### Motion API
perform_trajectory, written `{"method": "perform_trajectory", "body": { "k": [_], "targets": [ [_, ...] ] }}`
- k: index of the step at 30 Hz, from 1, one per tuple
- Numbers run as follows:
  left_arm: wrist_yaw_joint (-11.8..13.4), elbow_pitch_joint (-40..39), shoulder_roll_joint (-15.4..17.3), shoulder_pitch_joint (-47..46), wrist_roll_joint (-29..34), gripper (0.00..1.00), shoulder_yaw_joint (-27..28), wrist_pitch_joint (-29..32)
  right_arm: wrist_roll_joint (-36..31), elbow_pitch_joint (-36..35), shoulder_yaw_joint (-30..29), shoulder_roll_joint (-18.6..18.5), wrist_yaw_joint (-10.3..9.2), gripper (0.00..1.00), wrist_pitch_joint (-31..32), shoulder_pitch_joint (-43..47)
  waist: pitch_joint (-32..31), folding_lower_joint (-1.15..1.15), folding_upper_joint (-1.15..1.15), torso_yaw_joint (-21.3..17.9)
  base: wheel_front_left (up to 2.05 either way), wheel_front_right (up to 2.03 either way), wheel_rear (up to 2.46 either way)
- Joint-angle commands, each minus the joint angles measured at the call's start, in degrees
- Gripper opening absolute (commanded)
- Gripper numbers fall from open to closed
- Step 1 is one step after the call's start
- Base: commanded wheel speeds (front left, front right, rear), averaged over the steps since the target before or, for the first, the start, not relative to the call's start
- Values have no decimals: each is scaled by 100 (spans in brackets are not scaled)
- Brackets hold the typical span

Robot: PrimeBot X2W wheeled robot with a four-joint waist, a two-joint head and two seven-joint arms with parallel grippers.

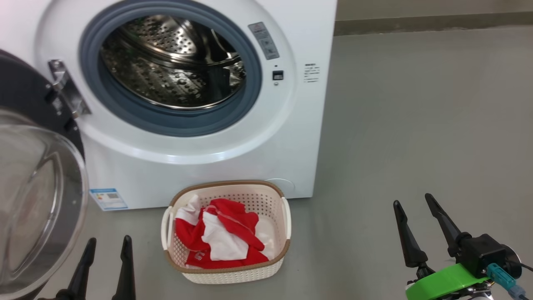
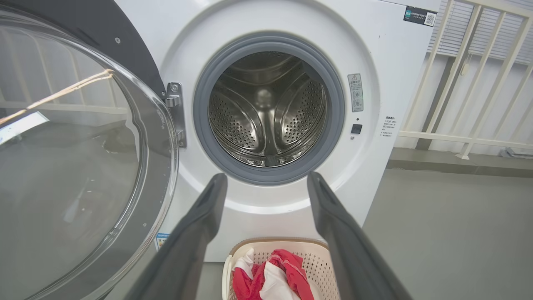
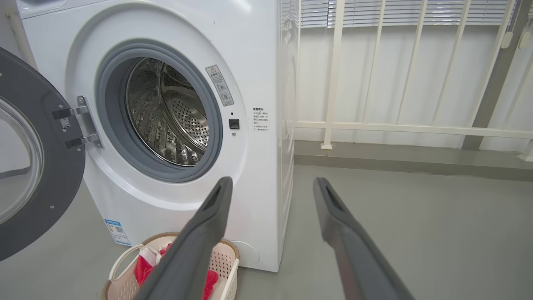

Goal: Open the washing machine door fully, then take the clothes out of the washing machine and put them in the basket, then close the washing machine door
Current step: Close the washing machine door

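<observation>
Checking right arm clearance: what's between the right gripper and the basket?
Bare grey floor, nothing else. The head view shows it between the right gripper and the basket.

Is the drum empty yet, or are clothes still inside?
Empty, as far as the views reach: the drum shows bare perforated steel, and the red-and-white clothes lie in the basket.

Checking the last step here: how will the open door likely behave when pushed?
The door hangs on a metal hinge, so it should swing rather than slide. Its glass bowl looks glossy and curved, so a push there may slip; the dark rim seems safer. It looks bulky, probably needing a steady push.
</observation>
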Motion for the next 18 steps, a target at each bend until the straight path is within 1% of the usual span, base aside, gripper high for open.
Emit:
{"method": "perform_trajectory", "body": {
  "k": [1, 6, 7, 18],
  "targets": [
    [61, -191, 48, -157, 58, 100, 200, -69, -13, -156, 156, -29, 36, 100, -37, -118, 9, 0, 0, 230, 0, 0, 0],
    [136, -257, 35, -116, 101, 100, 194, -69, -33, -172, 193, -29, 36, 100, -37, -136, -11, 0, 0, 607, 0, 0, 0],
    [136, -257, 35, -116, 101, 100, 194, -69, -33, -172, 193, -29, 36, 100, -37, -136, -11, 0, 0, 607, 0, 0, 0],
    [178, -274, 87, -108, 158, 100, 204, -69, -20, -210, 296, -33, 36, 100, -37, -175, -90, 0, 0, 1421, 0, 0, 0]
  ]
}}
